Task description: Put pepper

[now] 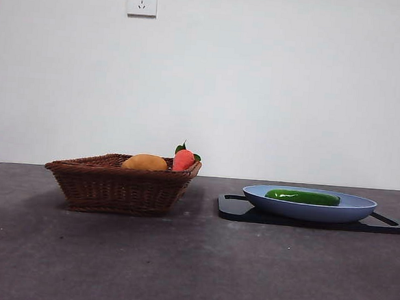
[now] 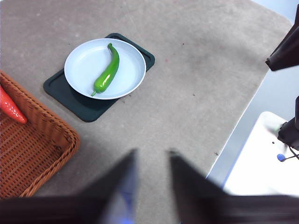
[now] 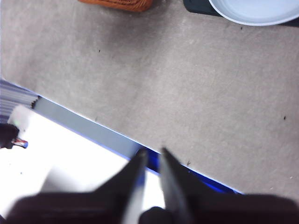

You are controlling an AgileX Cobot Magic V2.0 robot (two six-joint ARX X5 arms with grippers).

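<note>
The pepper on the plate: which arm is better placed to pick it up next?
Probably the left. Its claw is open and its wrist view shows the whole pepper on the plate. The right claw hangs over the table edge and sees only the plate's rim.

Bare tabletop (image 1: 191, 273) runs across the whole lower half of the front frame; I have free passage there. A wicker basket (image 1: 118, 185) stands left of centre, its raised walls blocking a low sideways approach; an orange-yellow fruit (image 1: 144, 162) and a red item (image 1: 183, 160) rise above its rim. The plate (image 1: 347, 210) on a dark tray (image 1: 231, 208) sits at the right, and an open gap of table separates tray from basket. The pepper (image 1: 302, 197) lies in the plate, with nothing over it; the rim is low. My left gripper (image 2: 152, 161) hangs over bare table and my right gripper over the table edge, both well clear of everything.
</note>
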